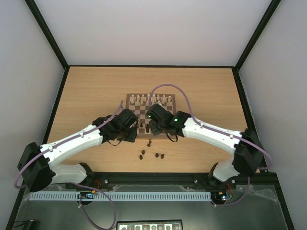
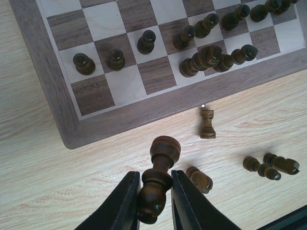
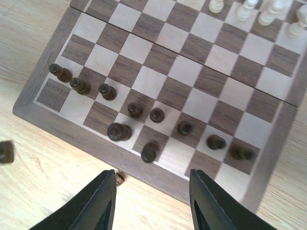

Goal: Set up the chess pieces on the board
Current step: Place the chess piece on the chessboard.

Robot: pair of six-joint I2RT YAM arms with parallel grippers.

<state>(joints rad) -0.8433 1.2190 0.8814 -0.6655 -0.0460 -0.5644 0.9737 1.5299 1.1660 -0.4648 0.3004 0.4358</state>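
The board lies mid-table, and its near corner shows in both wrist views. Several dark chess pieces stand on its two near rows. My left gripper is shut on a dark piece, held above the table just off the board's near-left corner. My right gripper hangs open and empty over the board's near edge. Loose dark pieces lie on the table: a rook, others.
Cream-white pieces line the board's far rows. Another loose dark piece lies on the wood in front of the board. Pale walls frame the table, and the arm bases sit along its near edge.
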